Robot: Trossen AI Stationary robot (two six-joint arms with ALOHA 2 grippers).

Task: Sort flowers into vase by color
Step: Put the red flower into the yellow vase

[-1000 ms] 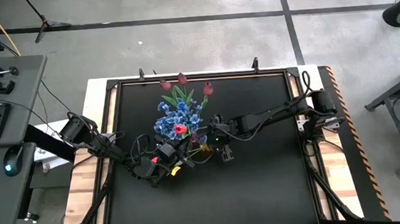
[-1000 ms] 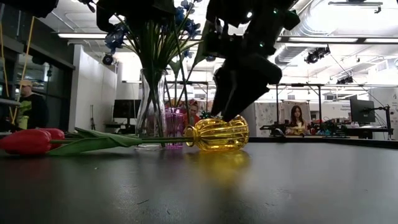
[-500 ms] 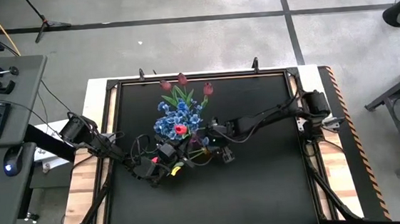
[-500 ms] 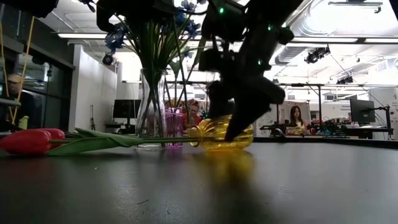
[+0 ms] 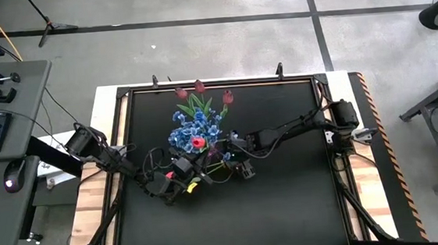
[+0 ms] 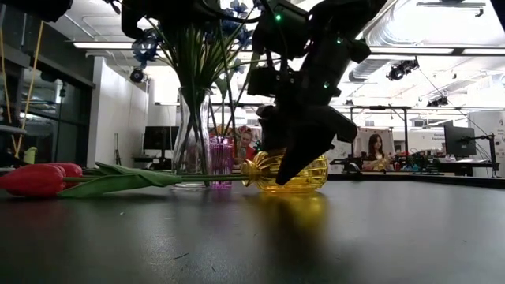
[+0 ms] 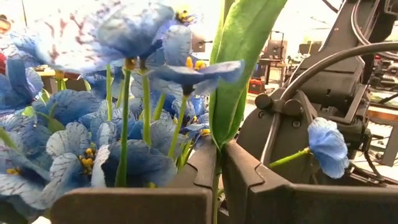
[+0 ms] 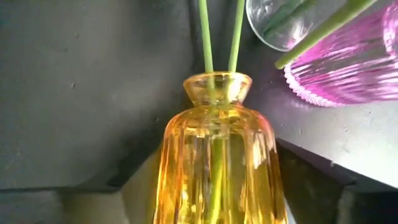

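A yellow glass vase (image 6: 288, 173) lies on its side on the black table, mouth toward the left. Two green stems (image 8: 219, 37) run out of it to red tulips (image 6: 35, 178) lying on the table. A clear vase (image 6: 192, 142) holds blue blossoms (image 5: 194, 128) and maroon tulips (image 5: 199, 86); a pink vase (image 6: 222, 162) stands beside it. My right gripper (image 5: 234, 159) is down over the yellow vase and shut on it. My left gripper (image 5: 182, 167) is among the blue blossoms, shut on a green stem; its bloom is out of view. My left gripper (image 7: 217, 180) pinches a thin green stem (image 7: 216, 163) between its two fingers, just below a broad green leaf (image 7: 239, 56). The stem stands upright out of the fingers. My right gripper (image 8: 217, 193) has the yellow vase's ribbed body (image 8: 217, 155) between its fingers (image 8: 311, 180), coming from the right and above, slanting down. The vase lies on its side on the table, mouth pointing away from the gripper.
The clear and pink vases stand close behind the yellow vase's mouth (image 8: 217, 87). Both arms crowd the table's middle. Bare black table (image 5: 289, 211) stretches toward the near and right edges. People and desks show in the room beyond.
My right gripper has come down and moved toward the table's left, over the lying yellow vase, its fingers passing on either side of the body. The vase has shifted a little toward the right and stays on the table.
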